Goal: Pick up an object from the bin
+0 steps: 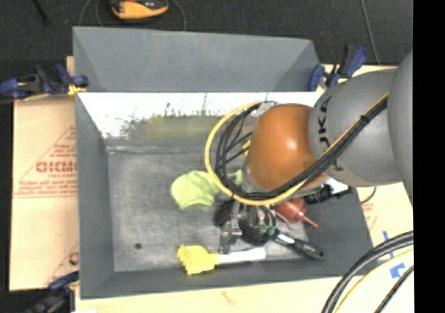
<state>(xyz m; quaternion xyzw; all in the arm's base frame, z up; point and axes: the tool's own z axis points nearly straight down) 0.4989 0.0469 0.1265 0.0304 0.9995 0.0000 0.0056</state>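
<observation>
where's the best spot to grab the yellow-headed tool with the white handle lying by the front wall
Probably the white handle, just right of the yellow head, from straight above, closing across its width. It lies flat on the bin floor; the handle is slim and straight, and a black-handled tool crowds its right end.
</observation>
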